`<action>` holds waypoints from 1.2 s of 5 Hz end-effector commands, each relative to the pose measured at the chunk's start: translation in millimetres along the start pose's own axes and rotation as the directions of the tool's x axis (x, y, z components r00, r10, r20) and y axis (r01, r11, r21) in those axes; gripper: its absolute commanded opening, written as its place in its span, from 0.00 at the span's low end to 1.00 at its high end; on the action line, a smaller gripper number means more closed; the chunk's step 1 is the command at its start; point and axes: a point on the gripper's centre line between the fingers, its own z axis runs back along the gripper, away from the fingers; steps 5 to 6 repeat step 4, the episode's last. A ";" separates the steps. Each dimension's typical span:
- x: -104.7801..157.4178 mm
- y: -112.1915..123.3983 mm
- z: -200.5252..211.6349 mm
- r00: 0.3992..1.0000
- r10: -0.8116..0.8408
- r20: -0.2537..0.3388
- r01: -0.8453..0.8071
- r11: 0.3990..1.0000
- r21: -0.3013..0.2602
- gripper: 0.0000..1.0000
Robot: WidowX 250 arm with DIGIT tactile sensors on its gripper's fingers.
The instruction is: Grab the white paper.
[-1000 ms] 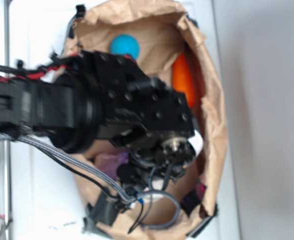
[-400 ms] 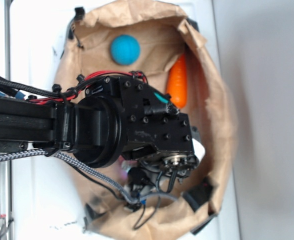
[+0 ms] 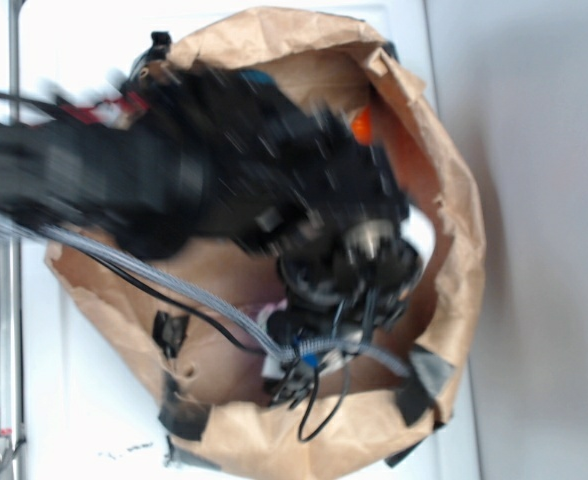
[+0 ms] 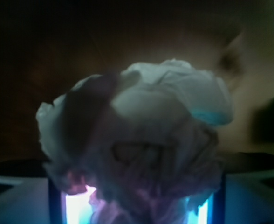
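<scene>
One brown paper bag (image 3: 444, 200), lying open on one white table (image 3: 74, 420), rim curling around from 12 o'clock past 3 to 6 in the exterior view; black tape patches (image 3: 419, 385) at the lower rim. One black arm (image 3: 174, 180), heavily blurred, reaching in from 9 o'clock and covering most of the bag's interior, with grey and black cables (image 3: 174, 300) trailing beneath toward 6 o'clock. Little open room inside: only a narrow strip of bag floor showing at 7 o'clock and a sliver along the 3 o'clock wall. One orange object (image 3: 362, 125) peeking out at 1 o'clock beside the arm. A small blue patch (image 3: 256, 77) at 12 o'clock, too blurred to identify.

One white paper (image 4: 137, 154), crumpled, seen only from the wrist view, filling the centre of the frame against the bag's dim brown interior. Hidden under the arm in the exterior view. One gripper (image 4: 137, 205), its fingers (image 4: 16, 200) visible only in the wrist view, at 7 and 5 o'clock, flanking the wad's lower part; wad sitting between them, pressed close on both sides, apparently clamped on it
</scene>
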 end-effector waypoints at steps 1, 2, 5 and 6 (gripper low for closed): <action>-10.2 -0.3 83.5 0.971 0.125 0.204 -0.155 0.978 0.136 0.00; -19.1 -2.2 93.0 0.961 0.180 0.209 -0.234 0.933 0.273 0.00; -39.8 2.3 94.1 0.963 0.211 0.170 -0.268 0.838 0.476 0.00; -39.8 2.3 94.1 0.963 0.211 0.170 -0.268 0.838 0.476 0.00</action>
